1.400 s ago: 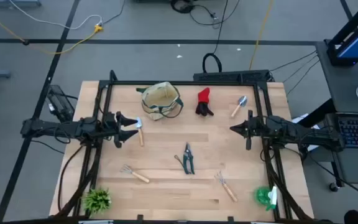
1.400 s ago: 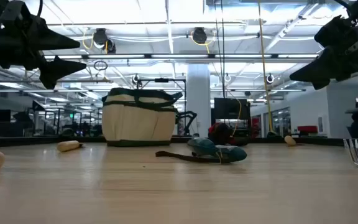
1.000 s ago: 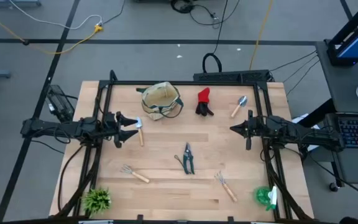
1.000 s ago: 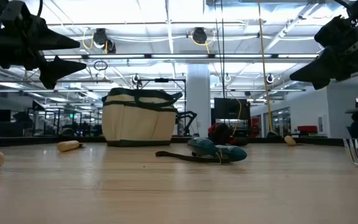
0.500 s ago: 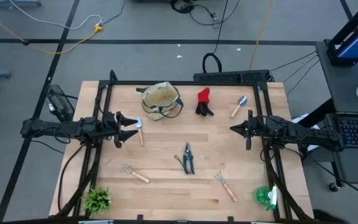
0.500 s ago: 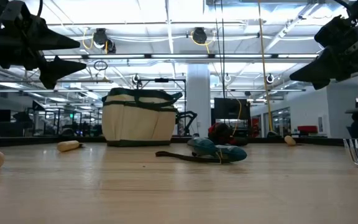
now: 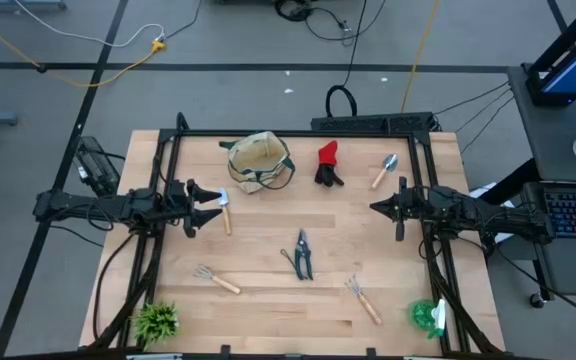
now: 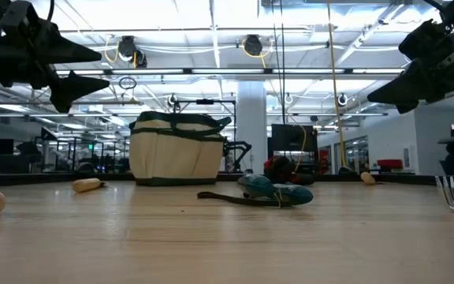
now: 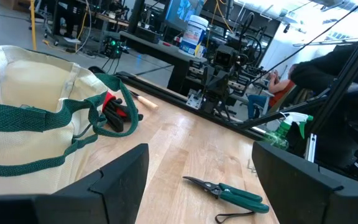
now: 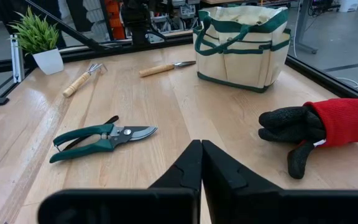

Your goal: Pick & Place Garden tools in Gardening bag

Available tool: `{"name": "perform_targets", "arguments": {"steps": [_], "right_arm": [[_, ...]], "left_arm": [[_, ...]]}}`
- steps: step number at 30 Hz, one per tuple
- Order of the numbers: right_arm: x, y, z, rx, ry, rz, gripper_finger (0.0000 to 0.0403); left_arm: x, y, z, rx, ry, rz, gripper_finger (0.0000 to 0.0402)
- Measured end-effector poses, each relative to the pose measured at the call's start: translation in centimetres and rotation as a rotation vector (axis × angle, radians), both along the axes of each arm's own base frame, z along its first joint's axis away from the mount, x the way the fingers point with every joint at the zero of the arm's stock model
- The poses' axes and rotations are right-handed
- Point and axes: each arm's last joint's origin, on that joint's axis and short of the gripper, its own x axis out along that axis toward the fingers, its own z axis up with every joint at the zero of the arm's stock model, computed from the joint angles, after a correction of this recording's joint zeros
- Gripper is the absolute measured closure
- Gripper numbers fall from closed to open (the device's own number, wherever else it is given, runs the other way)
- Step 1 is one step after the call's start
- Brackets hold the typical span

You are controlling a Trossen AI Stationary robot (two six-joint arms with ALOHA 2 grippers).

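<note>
- Nothing is packed yet: the gardening bag [image 7: 259, 161] stands open in the upper middle of the high view, and the garden tools lie scattered over the counter [image 7: 268, 255].
- The left gripper [image 7: 202, 208] hangs at the left of the high view with its jaws spread wide and empty; a wooden-handled trowel [image 7: 225, 213] lies just beside it.
- The right gripper [image 7: 376, 208] hangs at the right of the high view, its jaws pressed together on nothing.
- The pruning shears [image 7: 303, 254], at centre, look stiff and fairly heavy; I would grasp across the two green handles, away from the blades.
- The gloves [image 7: 327, 164], right of the bag, are soft and will sag; pinch the bunched red cuff.
- The two hand rakes [image 7: 215, 279] [image 7: 363, 299] sit toward the lower edge; their round wooden handles should be light but may roll, so grip mid-handle.
- The spray bottle [image 7: 429, 316], lower right, is probably smooth plastic; its neck seems safest.
</note>
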Motion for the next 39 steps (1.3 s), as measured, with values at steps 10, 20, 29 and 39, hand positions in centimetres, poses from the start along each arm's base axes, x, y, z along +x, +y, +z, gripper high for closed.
{"name": "perform_targets", "arguments": {"steps": [10, 20, 29, 39], "right_arm": [[0.0, 0.0, 0.0, 0.000, 0.000, 0.000, 0.0403], [0.0, 0.0, 0.0, 0.000, 0.000, 0.000, 0.0403], [0.0, 0.0, 0.1, -0.103, 0.010, 0.022, 0.0403], [0.2, 0.0, 1.6, -0.066, -0.161, 0.007, 0.0403]], "left_arm": [[0.0, 0.0, 0.0, 0.000, 0.000, 0.000, 0.0107], [0.0, 0.0, 0.0, 0.000, 0.000, 0.000, 0.0107], [0.0, 0.0, 0.0, 0.000, 0.000, 0.000, 0.0107], [0.0, 0.0, 0.0, 0.000, 0.000, 0.000, 0.0107]]}}
